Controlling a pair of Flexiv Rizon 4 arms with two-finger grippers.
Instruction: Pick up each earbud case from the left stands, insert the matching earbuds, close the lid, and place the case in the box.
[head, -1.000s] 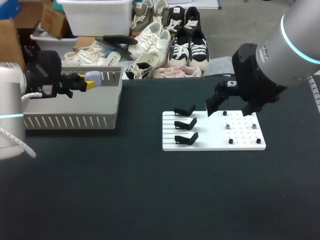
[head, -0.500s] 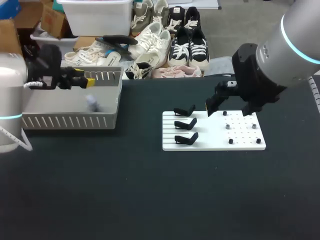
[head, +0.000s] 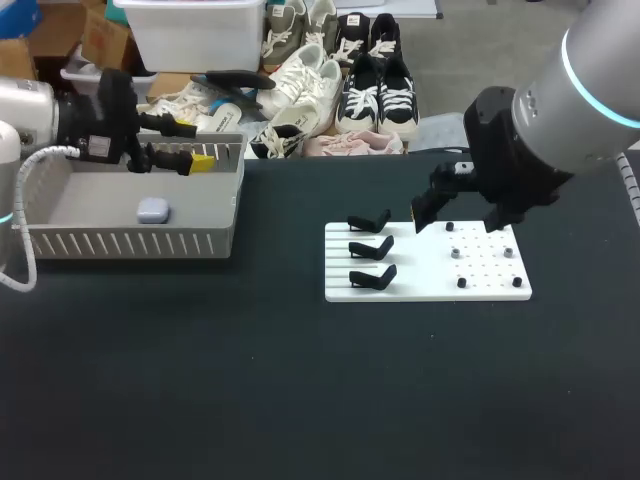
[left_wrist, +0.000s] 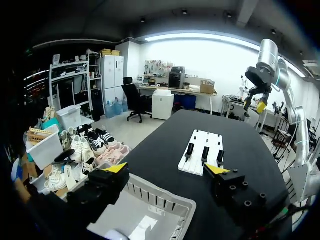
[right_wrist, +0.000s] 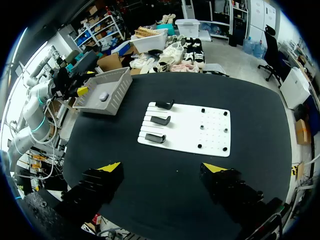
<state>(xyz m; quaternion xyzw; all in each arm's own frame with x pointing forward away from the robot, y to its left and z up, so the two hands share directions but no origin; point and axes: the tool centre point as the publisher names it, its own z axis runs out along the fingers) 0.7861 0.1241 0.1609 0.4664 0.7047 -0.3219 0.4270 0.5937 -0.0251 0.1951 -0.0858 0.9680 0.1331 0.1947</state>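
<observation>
A pale lavender earbud case (head: 152, 210) lies shut on the floor of the grey slotted box (head: 130, 243) at the table's far left. My left gripper (head: 195, 143) hangs open over the box's right part, nothing between its fingers; its wrist view looks past the box rim (left_wrist: 160, 192) with the gripper (left_wrist: 166, 170) wide apart. Three black stands (head: 370, 248) on the white board (head: 490, 285) are bare. My right gripper (head: 458, 222) hovers open above the board's far side. From its wrist view the gripper (right_wrist: 162, 167) is high over the board (right_wrist: 187, 129), box (right_wrist: 100, 107) and case (right_wrist: 103, 96).
Small dark pegs (head: 456, 253) dot the right half of the white board. The black tabletop (head: 300, 380) stretches wide in front of the box and board. Shoes and bins lie beyond the far edge.
My left gripper opened and the earbud case dropped from it onto the box floor. The left arm then shifted a little to the right. The right arm stayed still.
</observation>
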